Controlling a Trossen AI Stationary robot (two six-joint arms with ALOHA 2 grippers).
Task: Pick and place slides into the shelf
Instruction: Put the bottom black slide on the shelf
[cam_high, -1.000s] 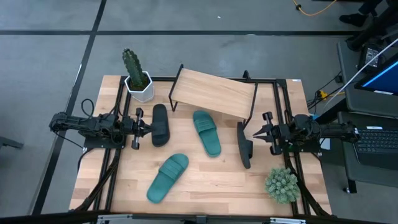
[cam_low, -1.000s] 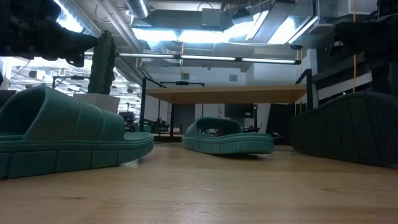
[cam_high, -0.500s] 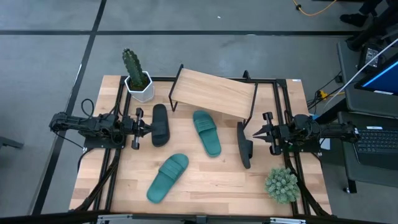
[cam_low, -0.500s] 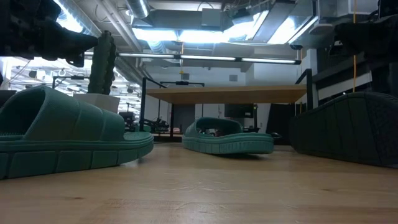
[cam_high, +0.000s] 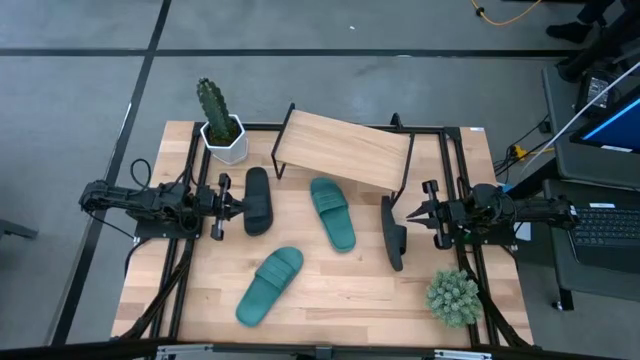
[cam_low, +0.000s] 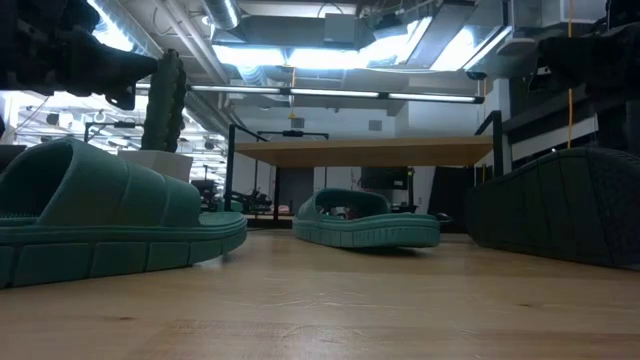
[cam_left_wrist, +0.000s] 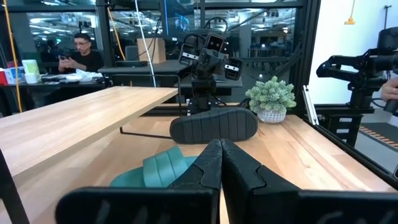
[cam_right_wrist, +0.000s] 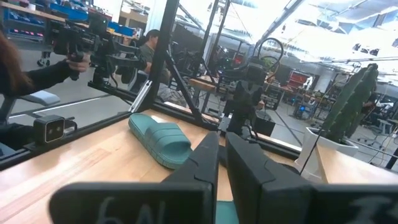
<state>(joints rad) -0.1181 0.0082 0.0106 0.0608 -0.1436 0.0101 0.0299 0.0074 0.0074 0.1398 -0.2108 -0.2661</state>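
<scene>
Slides (cam_high: 333, 214) lying off shelf (cam_high: 345, 148) | left gripper (cam_high: 236, 209), right gripper (cam_high: 408, 217) idling closed, empty | right should be opening wide, clasping black slide (cam_high: 393, 232) mid-sole.

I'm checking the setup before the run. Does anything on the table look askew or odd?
The black slide beside the right gripper stands on its edge, sole sideways, unlike the other slides lying flat. The shelf sits at a slant to the table's edges.
</scene>
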